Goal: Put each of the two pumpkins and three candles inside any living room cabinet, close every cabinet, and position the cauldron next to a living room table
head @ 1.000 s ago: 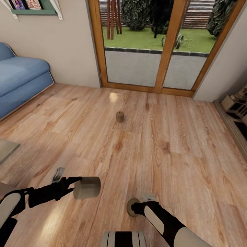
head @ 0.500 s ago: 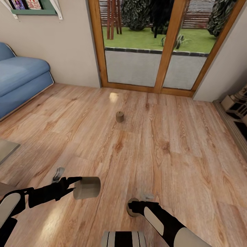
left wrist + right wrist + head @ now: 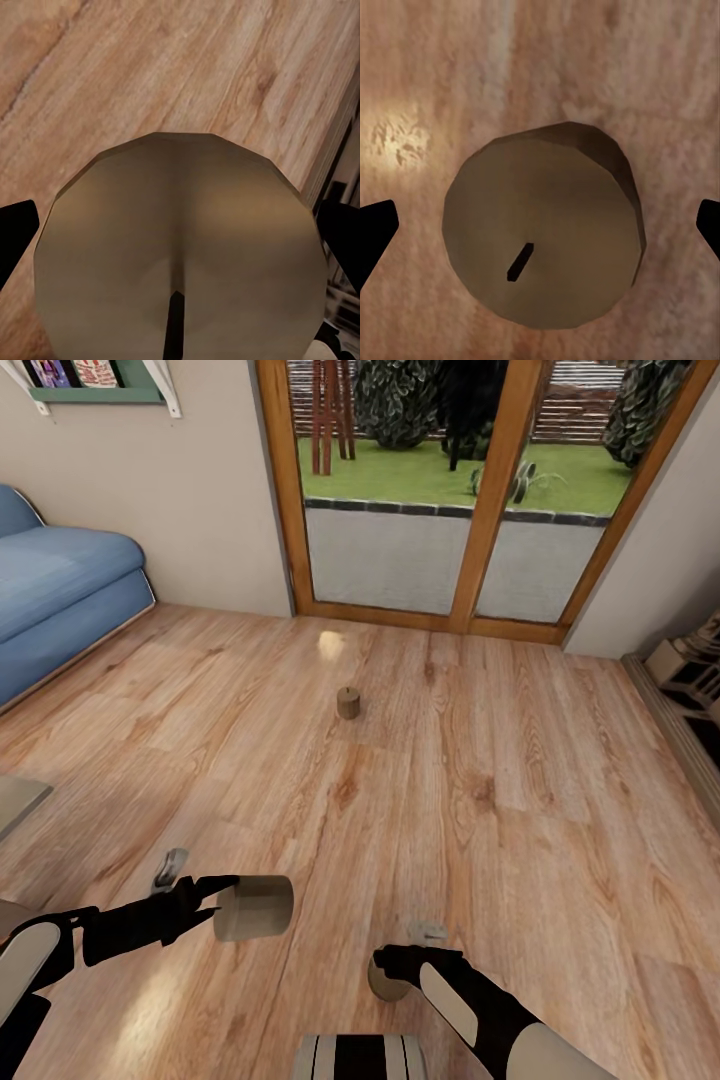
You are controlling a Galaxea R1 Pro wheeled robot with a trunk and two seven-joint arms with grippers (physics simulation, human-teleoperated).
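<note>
Currently a tan candle [image 3: 254,907] is clamped sideways in the left gripper [image 3: 222,908], held above the wooden floor [image 3: 480,800]. Another candle [image 3: 386,982] stands on the floor beneath the right gripper [image 3: 392,964]; its fingertips [image 3: 373,234] are spread apart on either side, with the wick seen from above. A third candle [image 3: 348,703] is seen upright farther off, before the glass door [image 3: 440,490]. A blue sofa [image 3: 60,590] is set along the left wall.
</note>
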